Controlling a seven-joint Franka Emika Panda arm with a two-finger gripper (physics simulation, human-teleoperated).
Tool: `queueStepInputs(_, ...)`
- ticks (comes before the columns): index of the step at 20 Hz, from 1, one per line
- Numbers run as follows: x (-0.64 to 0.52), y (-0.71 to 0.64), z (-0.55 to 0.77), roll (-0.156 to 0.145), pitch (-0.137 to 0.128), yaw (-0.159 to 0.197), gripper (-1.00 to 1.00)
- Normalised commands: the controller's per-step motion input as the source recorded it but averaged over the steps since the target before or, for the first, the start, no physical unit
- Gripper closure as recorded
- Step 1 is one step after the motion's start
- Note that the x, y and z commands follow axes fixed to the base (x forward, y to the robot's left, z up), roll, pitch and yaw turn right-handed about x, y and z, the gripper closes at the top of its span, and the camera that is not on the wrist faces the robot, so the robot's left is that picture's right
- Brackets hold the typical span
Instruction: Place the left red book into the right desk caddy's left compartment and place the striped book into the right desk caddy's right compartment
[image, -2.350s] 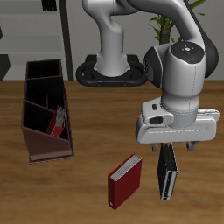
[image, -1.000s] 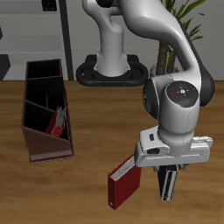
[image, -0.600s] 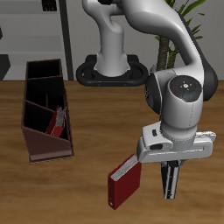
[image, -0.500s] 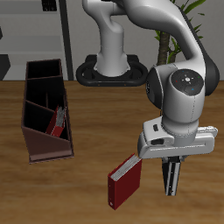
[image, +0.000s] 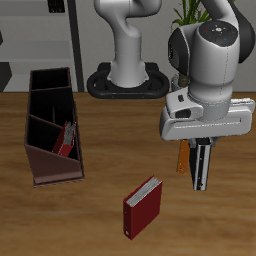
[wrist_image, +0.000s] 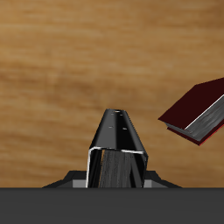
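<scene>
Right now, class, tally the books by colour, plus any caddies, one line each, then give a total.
Desk caddy: 1
Red books: 2, the stowed red book and the loose red book
Striped book: 1, held in the gripper
Orange book: 1
Total: 5

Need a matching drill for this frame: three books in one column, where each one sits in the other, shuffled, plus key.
1. slim black-and-white striped book
2. squarish bright-red book with thick white pages
3. slim dark-red hardcover book

A. inside the long maroon-brown desk caddy
B. lying on the wooden table, near its front edge
C. clamped in the two-finger gripper, clear of the table

Pairs: 1-C, 2-B, 3-A
</scene>
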Motion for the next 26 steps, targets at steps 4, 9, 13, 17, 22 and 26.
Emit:
queueStepInputs(4,-0.35,-0.20,0.65,-0.017,-0.085,-0.001,1.00)
queueStepInputs(9,-0.32,-0.22,0.46,0.007,-0.064,-0.006,1.00)
queueStepInputs(13,-0.90,-0.34,0.46,0.011,-0.076,0.033,1.00)
queueStepInputs(17,-0.37,-0.25,0.16,-0.015,-0.045,0.025,1.00)
queueStepInputs(22,-0.52,-0.40,0.18,-0.032,-0.053,-0.013,1.00)
queueStepInputs(26,-0.30,-0.24,0.13,-0.032,-0.042,-0.006,1.00)
